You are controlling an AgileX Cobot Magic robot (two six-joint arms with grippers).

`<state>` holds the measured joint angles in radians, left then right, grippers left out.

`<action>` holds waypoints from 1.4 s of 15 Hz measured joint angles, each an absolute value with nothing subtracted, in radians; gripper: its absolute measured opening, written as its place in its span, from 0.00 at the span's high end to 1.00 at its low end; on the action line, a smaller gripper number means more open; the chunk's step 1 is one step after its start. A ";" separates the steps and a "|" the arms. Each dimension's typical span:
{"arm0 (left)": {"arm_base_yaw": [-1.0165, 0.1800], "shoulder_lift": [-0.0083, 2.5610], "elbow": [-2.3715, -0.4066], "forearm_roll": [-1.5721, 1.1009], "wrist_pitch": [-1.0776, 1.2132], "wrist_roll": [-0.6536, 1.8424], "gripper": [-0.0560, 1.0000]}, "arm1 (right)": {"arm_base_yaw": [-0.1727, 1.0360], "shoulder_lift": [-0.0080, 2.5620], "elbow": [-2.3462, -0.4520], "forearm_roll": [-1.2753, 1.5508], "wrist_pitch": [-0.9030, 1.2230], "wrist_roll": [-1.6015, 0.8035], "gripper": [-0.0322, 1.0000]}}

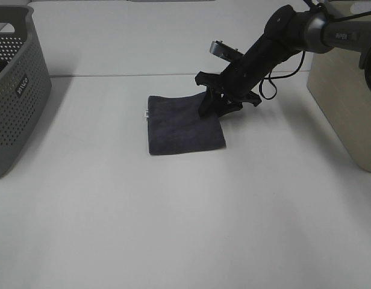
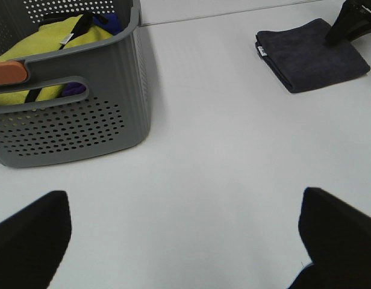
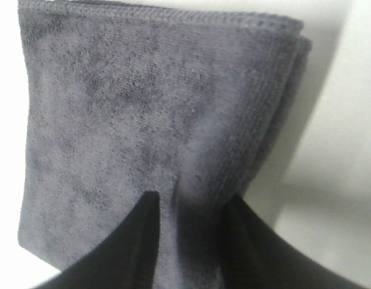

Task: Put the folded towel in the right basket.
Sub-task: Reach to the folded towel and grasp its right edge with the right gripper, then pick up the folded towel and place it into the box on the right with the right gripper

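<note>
The folded dark grey towel [image 1: 182, 123] lies flat on the white table, near the middle. My right gripper [image 1: 212, 108] is down on the towel's far right edge. In the right wrist view the towel [image 3: 143, 108] bunches up between the two black fingers [image 3: 140, 235], so the right gripper [image 3: 188, 211] is shut on it. The right basket [image 1: 345, 102] is beige and stands at the table's right edge. My left gripper [image 2: 185, 241] is open and empty, low over bare table, and out of the exterior view. The towel also shows in the left wrist view [image 2: 312, 54].
A grey perforated basket [image 1: 17, 90] stands at the left edge. The left wrist view shows its wall [image 2: 83, 120] and yellow and blue cloth inside it. A black cable loops beside the right arm [image 1: 270, 90]. White table [image 1: 185, 229] lies in front of the towel.
</note>
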<state>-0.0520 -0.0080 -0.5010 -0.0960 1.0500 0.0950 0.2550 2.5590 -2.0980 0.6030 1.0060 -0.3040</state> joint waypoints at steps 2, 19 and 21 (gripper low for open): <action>-0.052 -0.008 -0.501 -0.096 1.050 0.095 0.02 | 0.254 2.559 -2.098 0.606 1.005 -0.304 0.83; -0.052 -0.008 -0.501 -0.096 1.050 0.095 0.02 | 0.254 2.181 -2.101 0.518 1.122 -0.324 0.96; -0.052 -0.008 -0.501 -0.096 1.050 0.095 0.02 | 0.253 2.076 -2.101 0.423 1.125 -0.292 0.96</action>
